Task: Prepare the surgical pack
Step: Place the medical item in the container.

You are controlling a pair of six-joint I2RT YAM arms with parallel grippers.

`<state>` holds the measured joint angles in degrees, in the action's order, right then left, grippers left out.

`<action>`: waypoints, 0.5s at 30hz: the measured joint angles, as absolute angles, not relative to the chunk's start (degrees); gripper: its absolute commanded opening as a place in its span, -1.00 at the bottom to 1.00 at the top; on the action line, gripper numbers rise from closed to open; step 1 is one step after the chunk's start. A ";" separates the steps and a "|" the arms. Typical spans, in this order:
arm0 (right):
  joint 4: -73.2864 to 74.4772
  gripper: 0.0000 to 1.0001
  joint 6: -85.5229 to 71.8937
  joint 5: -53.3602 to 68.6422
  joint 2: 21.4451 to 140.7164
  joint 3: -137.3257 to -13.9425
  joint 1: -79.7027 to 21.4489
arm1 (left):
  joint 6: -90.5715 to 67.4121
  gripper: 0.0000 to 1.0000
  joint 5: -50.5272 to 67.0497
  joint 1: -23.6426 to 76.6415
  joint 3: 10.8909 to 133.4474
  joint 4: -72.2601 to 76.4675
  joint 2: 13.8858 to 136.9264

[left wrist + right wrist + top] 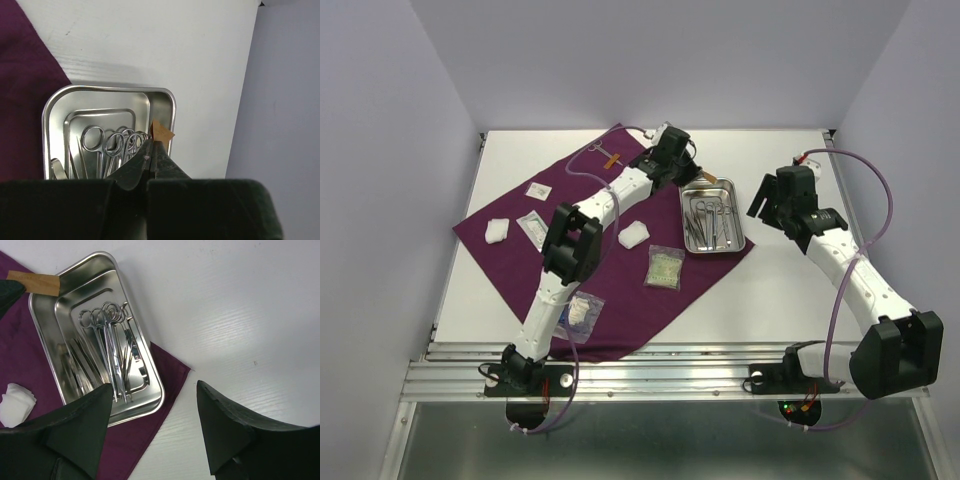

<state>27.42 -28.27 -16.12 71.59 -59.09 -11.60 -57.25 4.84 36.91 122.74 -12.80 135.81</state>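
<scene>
The dark-purple cloth lies spread on the white table. The steel tray sits on its right corner and holds ring-handled scissors and other thin metal instruments. My left gripper hangs over the tray's far end, shut on a small tan strip that sticks out past its tips. My right gripper is open and holds nothing, hovering above the cloth's right corner beside the tray. White gauze pads and clear packets lie on the cloth.
Another clear packet lies by the left arm's lower link. A gauze pad shows left of the tray in the right wrist view. Bare white table extends right of the cloth. Grey walls enclose the table on three sides.
</scene>
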 measured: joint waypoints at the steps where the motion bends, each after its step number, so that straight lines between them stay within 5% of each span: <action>1: 27.42 0.46 -28.27 -16.12 71.59 -59.05 -11.60 | -58.59 -1.00 3.84 36.99 122.26 -12.64 135.81; 6: 27.42 0.46 -28.18 -16.12 71.57 -58.94 -11.60 | -63.05 -0.86 0.05 37.01 120.07 -12.21 136.00; 10: 27.38 0.46 -28.10 -16.12 71.57 -58.33 -11.60 | -65.30 -0.30 -1.21 36.77 119.55 -12.12 136.27; 15: 27.40 0.46 -28.10 -16.08 71.57 -58.13 -11.60 | -66.06 -0.14 -1.37 36.64 119.55 -11.84 136.99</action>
<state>27.40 -28.10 -16.08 71.57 -58.13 -11.60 -66.06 -1.37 36.64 119.55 -11.84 136.99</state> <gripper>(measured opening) 0.730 0.425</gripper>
